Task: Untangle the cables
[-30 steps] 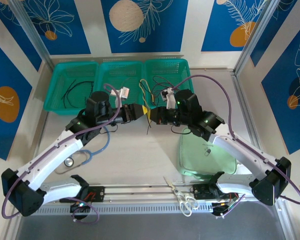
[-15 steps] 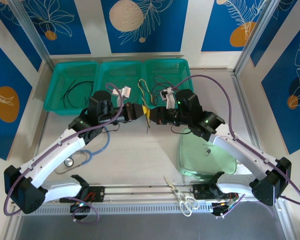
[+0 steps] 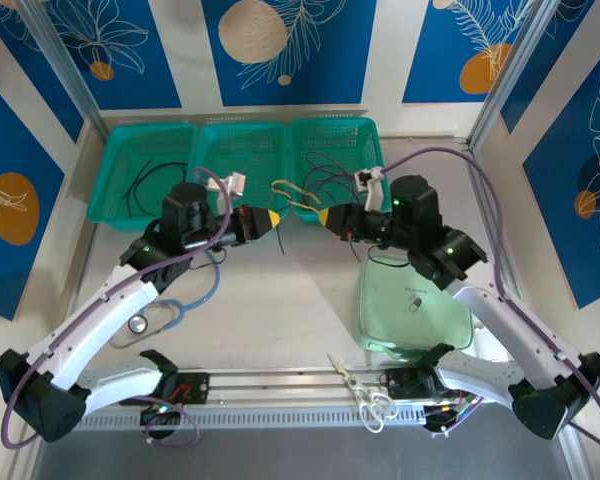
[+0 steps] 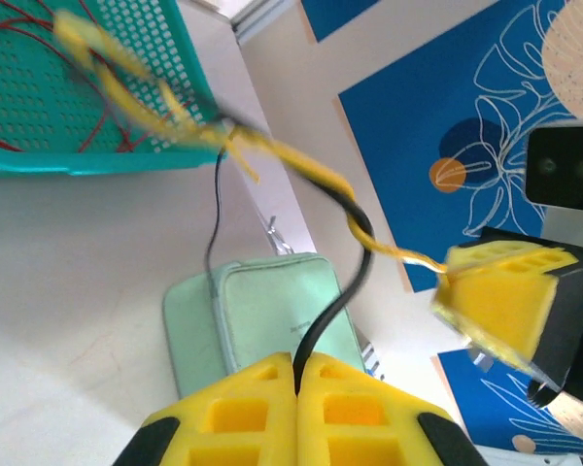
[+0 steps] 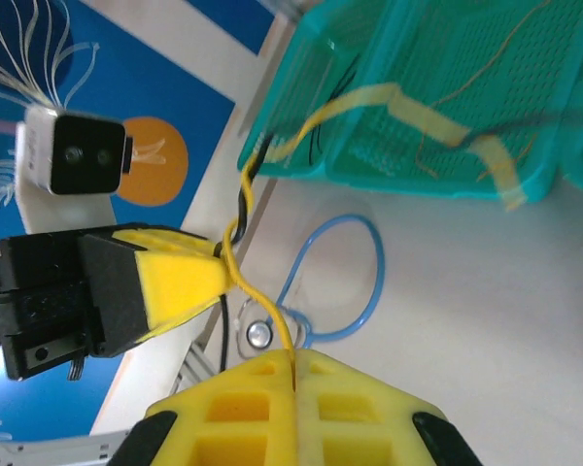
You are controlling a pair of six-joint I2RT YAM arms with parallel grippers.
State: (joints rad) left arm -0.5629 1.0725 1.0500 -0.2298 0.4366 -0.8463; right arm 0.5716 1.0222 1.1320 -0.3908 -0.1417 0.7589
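1. Yellow pads [image 4: 243, 413] of your left gripper [image 4: 295, 363] are pressed together on one black cable [image 4: 316, 330].
2. Your right gripper [image 5: 293, 361] pinches one yellow cable [image 5: 272, 313] the same way.
3. Both cables twist together between the two grippers, near three green baskets [image 3: 242, 126].

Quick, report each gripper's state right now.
The left gripper is closed, holding the black cable.
The right gripper is closed, holding the yellow cable.
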